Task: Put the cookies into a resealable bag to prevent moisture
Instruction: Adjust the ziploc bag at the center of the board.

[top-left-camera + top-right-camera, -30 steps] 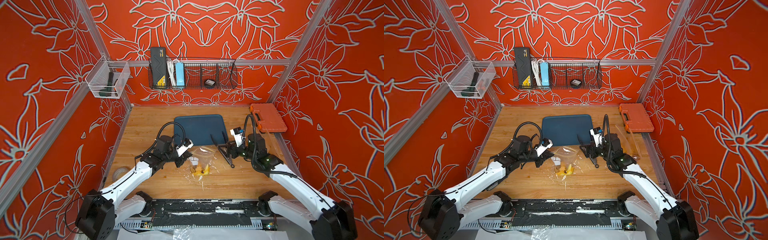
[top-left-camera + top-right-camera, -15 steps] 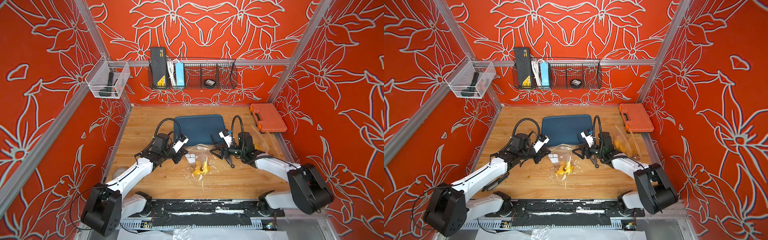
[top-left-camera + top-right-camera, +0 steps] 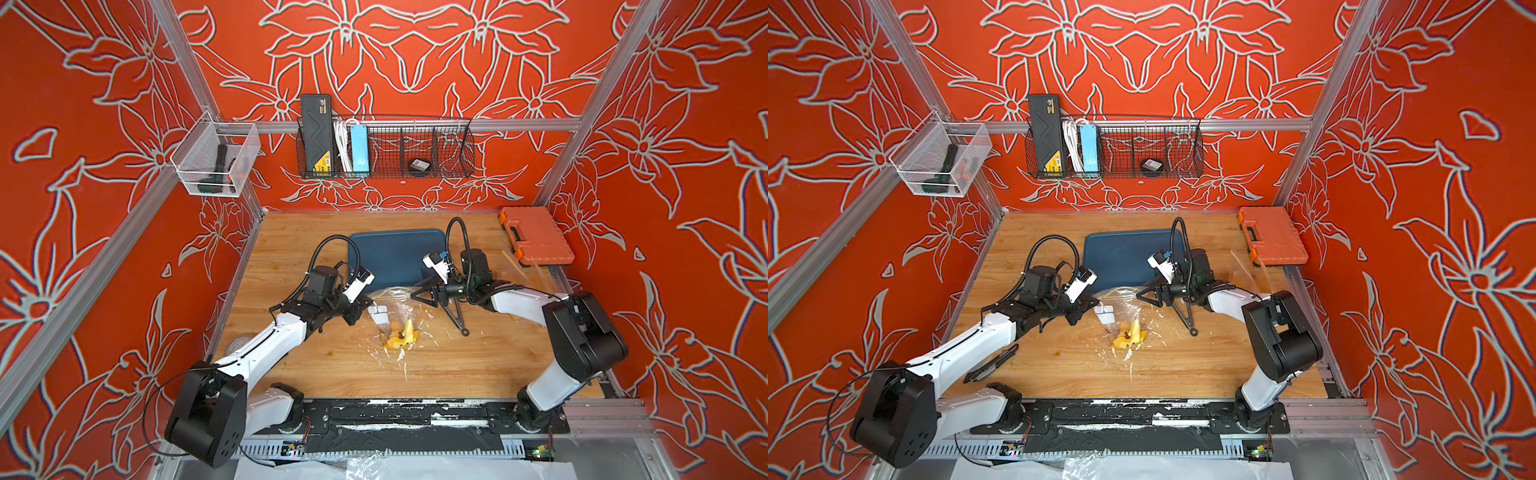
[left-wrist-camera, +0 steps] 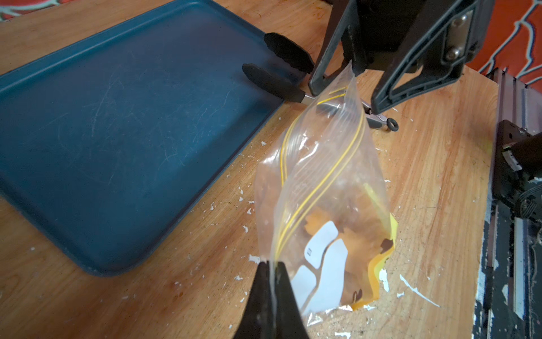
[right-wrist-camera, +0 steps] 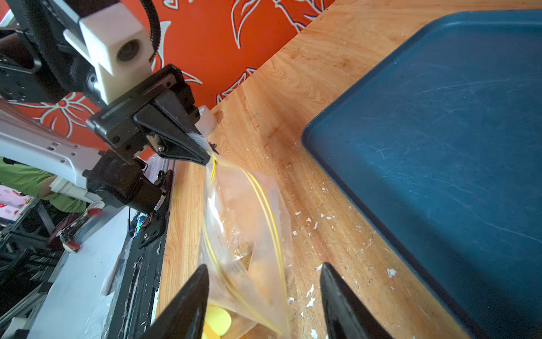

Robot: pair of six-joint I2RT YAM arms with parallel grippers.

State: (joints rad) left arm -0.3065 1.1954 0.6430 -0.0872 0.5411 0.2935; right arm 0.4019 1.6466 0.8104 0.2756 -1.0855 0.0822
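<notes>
From my station I see the left fingers (image 4: 259, 296) pinched shut on one end of the zip edge of the resealable bag (image 4: 322, 182), the clear plastic squeezed flat between the two tips. The right fingers (image 5: 190, 299) stand apart, one on each side of the other end of that edge; the plastic passes between them and brushes one of them, but nothing is clamped there. The bag sits in the middle of the bench (image 3: 457, 365), just near of the blue tray (image 3: 399, 249), its mouth raised toward the far side and its bottom resting on the wood. Through the plastic I make out the cookies (image 4: 360, 243) as orange shapes low in the bag, behind its white squares. Black tongs (image 3: 455, 318) lie on the bench just right of the bag, under the right arm. An orange tool case (image 3: 536, 241) sits at the far right corner.
</notes>
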